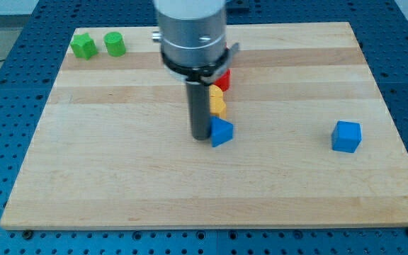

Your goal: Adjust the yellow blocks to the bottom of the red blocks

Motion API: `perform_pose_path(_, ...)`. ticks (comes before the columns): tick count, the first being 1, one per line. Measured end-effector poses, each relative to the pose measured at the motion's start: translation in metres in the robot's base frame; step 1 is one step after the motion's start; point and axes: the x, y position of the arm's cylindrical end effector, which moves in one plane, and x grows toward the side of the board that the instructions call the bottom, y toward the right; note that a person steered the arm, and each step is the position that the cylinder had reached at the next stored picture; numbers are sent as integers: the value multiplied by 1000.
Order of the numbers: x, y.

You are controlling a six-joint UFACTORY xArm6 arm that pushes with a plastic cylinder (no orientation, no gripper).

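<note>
A red block [224, 78] sits near the board's middle top, mostly hidden behind the arm. Just below it, toward the view's bottom, lie yellow blocks [218, 102], stacked in a short column and partly hidden by the rod. A blue block [222, 132] touches the lowest yellow block from below. My tip [202, 136] rests on the board just left of this blue block and left of the yellow blocks, touching or nearly touching them.
A blue cube [346, 136] lies at the view's right. Two green blocks, a star-like one [83, 46] and a round one [114, 44], sit at the top left corner of the wooden board [119, 177].
</note>
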Motion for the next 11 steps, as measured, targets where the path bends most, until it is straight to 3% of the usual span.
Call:
perform_pose_path(2,0,74)
perform_pose_path(3,2,70)
perform_pose_path(4,5,24)
perform_pose_path(6,-44,-54)
perform_pose_path(7,-73,-41)
perform_pose_path(8,-73,2)
perform_pose_path(11,-63,-3)
